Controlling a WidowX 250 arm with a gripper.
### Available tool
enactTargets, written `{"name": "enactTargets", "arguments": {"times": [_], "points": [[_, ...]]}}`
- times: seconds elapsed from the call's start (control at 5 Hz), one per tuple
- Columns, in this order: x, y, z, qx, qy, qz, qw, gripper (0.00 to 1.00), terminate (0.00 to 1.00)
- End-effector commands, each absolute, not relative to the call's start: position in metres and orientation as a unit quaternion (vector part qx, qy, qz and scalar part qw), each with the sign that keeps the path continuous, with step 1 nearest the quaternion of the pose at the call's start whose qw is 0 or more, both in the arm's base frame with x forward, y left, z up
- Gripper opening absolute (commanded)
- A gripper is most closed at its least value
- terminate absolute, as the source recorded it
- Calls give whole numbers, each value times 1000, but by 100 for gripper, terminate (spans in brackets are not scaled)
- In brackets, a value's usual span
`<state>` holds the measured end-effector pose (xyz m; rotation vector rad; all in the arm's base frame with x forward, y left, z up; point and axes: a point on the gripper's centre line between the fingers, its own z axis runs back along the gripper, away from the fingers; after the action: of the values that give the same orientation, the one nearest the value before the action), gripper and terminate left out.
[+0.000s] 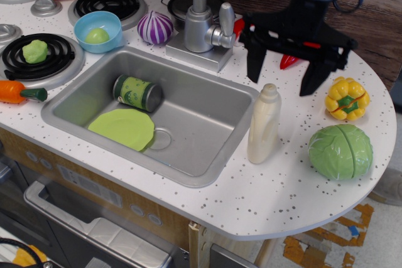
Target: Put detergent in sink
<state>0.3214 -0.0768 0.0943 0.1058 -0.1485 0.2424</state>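
- I see the gripper (283, 70) hanging just above and behind the detergent (264, 125), its two black fingers (254, 59) spread wide apart with nothing between them.
- The detergent stands upright on the speckled counter (264, 186), just beside the sink's right rim, outside the basin.
- Neither finger touches the bottle; its cap sits below the gap between them.
- The sink (207, 120) holds a green-labelled can (137, 92) on its side near the back-left wall and a green plate (124, 128) flat by the drain.
- Right of the detergent I see a yellow pepper (346, 98) and a green cabbage (340, 151); a red chilli (287, 61) shows partly behind the gripper.
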Motion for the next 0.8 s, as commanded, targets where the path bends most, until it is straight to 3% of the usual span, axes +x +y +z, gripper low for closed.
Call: {"name": "enactTargets", "arguments": {"times": [0.0, 0.4, 0.6], "points": [[324, -80, 91, 46, -136, 158, 977, 100, 0], [318, -54, 72, 56, -120, 156, 979, 100, 0], [316, -50, 68, 44, -113, 158, 980, 0, 0]]}}
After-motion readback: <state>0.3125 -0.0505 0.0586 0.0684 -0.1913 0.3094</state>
